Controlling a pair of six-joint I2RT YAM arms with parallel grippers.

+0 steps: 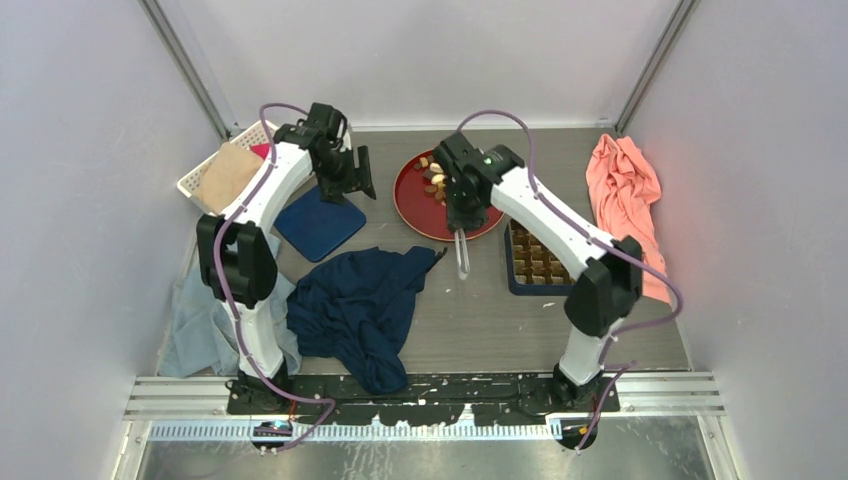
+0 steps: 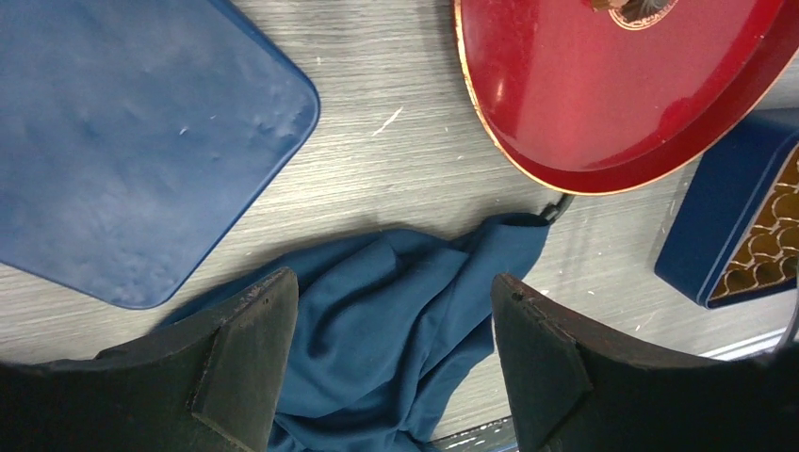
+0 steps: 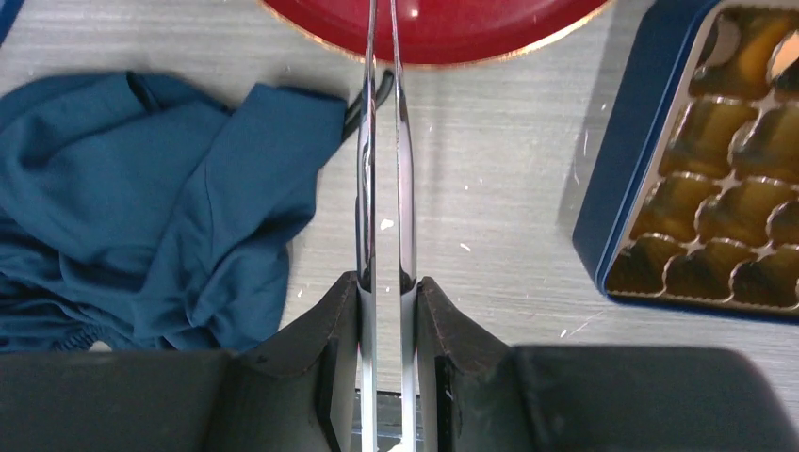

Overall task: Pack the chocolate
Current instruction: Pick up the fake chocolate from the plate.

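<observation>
The chocolate lies heaped on the red tray; the box beside it shows empty cups. The right arm's jaws are clamped on thin metal tongs, blades nearly together, nothing between them; the left arm's jaws gape wide, empty. Slick blades could squirt a round piece onto the counter or cloth.

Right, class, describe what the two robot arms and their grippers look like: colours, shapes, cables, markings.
The left arm and right arm match: white tubular links, chunky black joints and bases, a purple cable looping along each. A small green light glows on the right arm. The left gripper and right gripper each have two broad, matte black, wedge-shaped fingers. No lettering shows.
</observation>
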